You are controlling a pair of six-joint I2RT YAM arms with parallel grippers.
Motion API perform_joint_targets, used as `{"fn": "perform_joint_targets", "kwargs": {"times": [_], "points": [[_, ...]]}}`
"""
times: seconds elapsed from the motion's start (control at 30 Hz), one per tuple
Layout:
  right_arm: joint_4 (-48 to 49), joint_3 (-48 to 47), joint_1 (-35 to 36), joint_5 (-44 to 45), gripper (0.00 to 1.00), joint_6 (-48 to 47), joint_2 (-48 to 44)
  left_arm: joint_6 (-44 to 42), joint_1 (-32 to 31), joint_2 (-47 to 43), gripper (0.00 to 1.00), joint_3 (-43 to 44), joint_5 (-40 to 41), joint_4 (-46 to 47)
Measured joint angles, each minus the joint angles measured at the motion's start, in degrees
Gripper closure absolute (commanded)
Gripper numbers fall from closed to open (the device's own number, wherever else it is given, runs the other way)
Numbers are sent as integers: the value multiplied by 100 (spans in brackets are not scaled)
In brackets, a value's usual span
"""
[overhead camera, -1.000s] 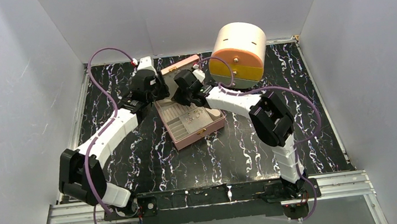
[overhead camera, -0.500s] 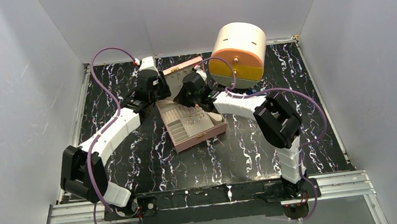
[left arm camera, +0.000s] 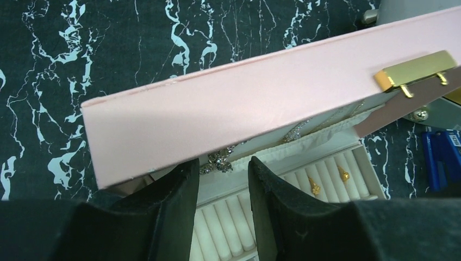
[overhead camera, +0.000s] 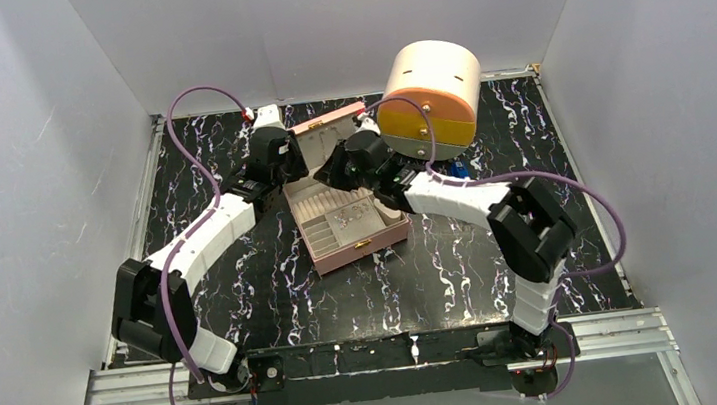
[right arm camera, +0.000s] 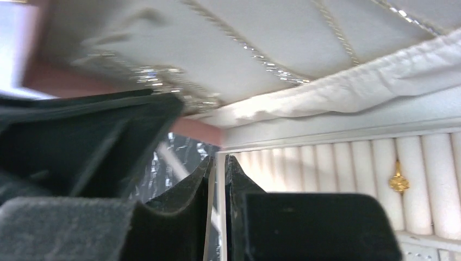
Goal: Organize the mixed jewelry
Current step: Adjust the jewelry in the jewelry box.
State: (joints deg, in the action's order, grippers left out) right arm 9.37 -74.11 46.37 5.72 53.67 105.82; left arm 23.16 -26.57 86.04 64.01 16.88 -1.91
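The pink box [overhead camera: 364, 240] lies open mid-table with its lid [left arm camera: 255, 103] tilted up. Mixed jewelry sits inside: gold earrings [left arm camera: 313, 186] on the white ring rolls, a silver sparkly piece [left arm camera: 217, 161] under the lid, and silver chains [right arm camera: 255, 54] on the lid's lining. A gold earring [right arm camera: 399, 182] also shows in the right wrist view. My left gripper [left arm camera: 223, 174] is open over the ring rolls, its tips just under the lid's front edge, nothing between them. My right gripper [right arm camera: 217, 163] hovers at the box's corner, its jaws a thin slit apart and empty.
A cream and orange drum-shaped case [overhead camera: 434, 94] stands behind the box at the back right. A blue elongated object [overhead camera: 458, 167] lies beside it, also seen at the right of the left wrist view [left arm camera: 440, 157]. Grey walls enclose the black marbled table [overhead camera: 242, 275].
My right gripper has risen and shifted a little right, and its jaws have parted slightly. The lid stands a little more upright. The left gripper has barely moved.
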Motion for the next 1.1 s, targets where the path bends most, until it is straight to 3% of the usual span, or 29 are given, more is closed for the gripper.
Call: {"fn": "perform_joint_targets", "kwargs": {"times": [0.2,0.37,0.53,0.77,1.1], "points": [[772,396,35,-74,76,-118,-638,-4,2,33,62,0,48,-52],[835,566,52,85,64,-90,-721,-4,2,33,60,0,37,-52],[103,339,52,409,56,61,-671,-17,2,13,60,0,0,-76],[-1325,-960,52,702,43,367,-31,-4,2,-9,64,0,26,-131],[-2236,-1875,52,778,39,640,817,-2,2,-46,64,0,76,-184]]}}
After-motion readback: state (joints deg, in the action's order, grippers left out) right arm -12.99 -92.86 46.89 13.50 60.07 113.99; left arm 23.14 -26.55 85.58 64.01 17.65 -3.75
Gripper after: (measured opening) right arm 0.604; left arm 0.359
